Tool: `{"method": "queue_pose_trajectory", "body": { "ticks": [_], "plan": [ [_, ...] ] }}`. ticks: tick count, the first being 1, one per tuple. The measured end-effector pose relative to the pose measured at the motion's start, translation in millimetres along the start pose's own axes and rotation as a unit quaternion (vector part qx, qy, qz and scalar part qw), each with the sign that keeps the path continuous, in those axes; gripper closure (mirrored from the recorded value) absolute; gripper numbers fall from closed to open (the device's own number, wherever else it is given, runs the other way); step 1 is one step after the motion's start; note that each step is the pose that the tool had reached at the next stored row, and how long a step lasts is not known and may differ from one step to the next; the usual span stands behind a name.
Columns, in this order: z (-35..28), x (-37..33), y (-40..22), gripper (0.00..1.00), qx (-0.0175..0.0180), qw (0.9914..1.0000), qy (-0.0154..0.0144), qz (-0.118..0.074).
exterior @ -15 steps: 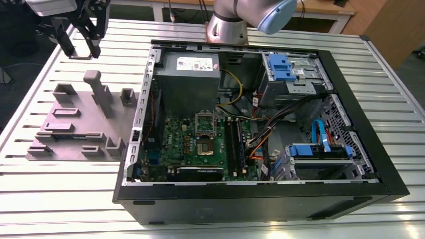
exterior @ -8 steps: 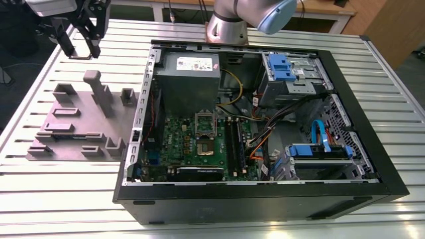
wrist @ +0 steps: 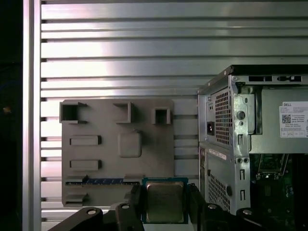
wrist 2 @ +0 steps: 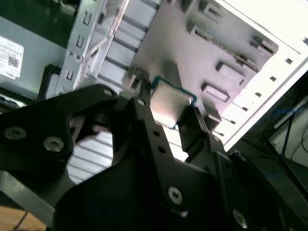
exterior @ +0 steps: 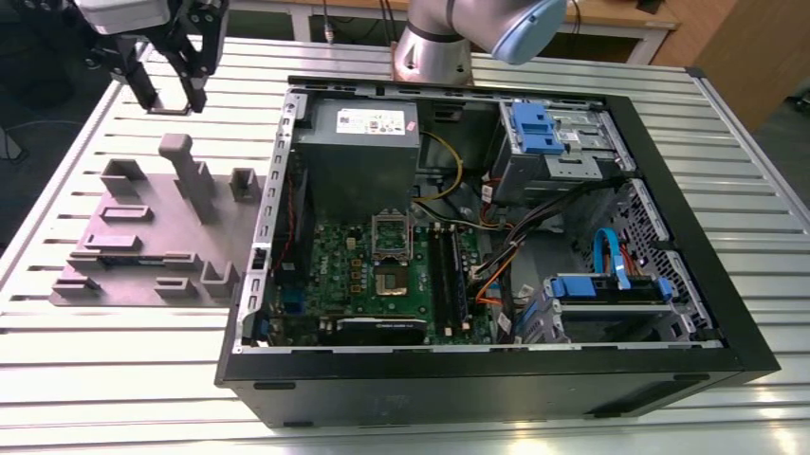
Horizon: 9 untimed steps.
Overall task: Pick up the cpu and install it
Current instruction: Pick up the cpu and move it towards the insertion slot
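The exterior view looks down from high, at a slant, over the whole desk (exterior: 127, 379). The open computer case (exterior: 506, 384) lies nearest it and the arm's base (exterior: 431, 47) stands at the far edge. The first wrist view faces straight down from well above the grey fixture plate (wrist: 110, 168). The second wrist view sits close behind the fingers (wrist 2: 144, 125), seemingly tilted. All three views share the plate and the case; both wrist views share the cpu (wrist: 165, 202) between the fingers.

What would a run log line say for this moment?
held: cpu | jaws: shut on it | where: raised near grey fixture plate, outside computer case | install: not yet
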<state>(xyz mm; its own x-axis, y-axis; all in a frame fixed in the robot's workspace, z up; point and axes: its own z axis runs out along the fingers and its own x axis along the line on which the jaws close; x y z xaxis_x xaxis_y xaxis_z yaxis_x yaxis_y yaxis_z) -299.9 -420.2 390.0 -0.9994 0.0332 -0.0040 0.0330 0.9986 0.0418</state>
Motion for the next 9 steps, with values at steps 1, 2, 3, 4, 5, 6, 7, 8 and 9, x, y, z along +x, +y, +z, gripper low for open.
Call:
{"method": "queue_pose_trajectory", "body": {
  "ticks": [1, 2, 3, 4, 5, 6, 7, 8, 9],
  "plan": [
    [0.3, -0.1, -3.7, 0.53, -0.0001, 1.00000, 0.0000, 0.000],
    [0.6, -0.3, -8.2, 0.53, 0.0000, 1.00000, 0.0000, 0.000],
    [0.9, -0.5, -13.0, 0.53, 0.0000, 1.00000, 0.0000, 0.000],
    [1.3, -0.6, -17.5, 0.53, 0.0000, 1.00000, 0.0000, 0.000],
    [1.8, -0.8, -21.8, 0.53, 0.0000, 1.00000, -0.0001, 0.000],
    [2.3, -1.4, -24.9, 0.53, -0.0001, 1.00000, -0.0001, 0.000],
    [2.9, -3.1, -26.6, 0.53, -0.0001, 1.00000, -0.0001, 0.000],
    [3.4, -6.2, -27.6, 0.53, 0.0000, 1.00000, 0.0000, 0.000],
    [4.0, -9.8, -28.0, 0.53, 0.0000, 1.00000, 0.0000, 0.000]
  ]
}}
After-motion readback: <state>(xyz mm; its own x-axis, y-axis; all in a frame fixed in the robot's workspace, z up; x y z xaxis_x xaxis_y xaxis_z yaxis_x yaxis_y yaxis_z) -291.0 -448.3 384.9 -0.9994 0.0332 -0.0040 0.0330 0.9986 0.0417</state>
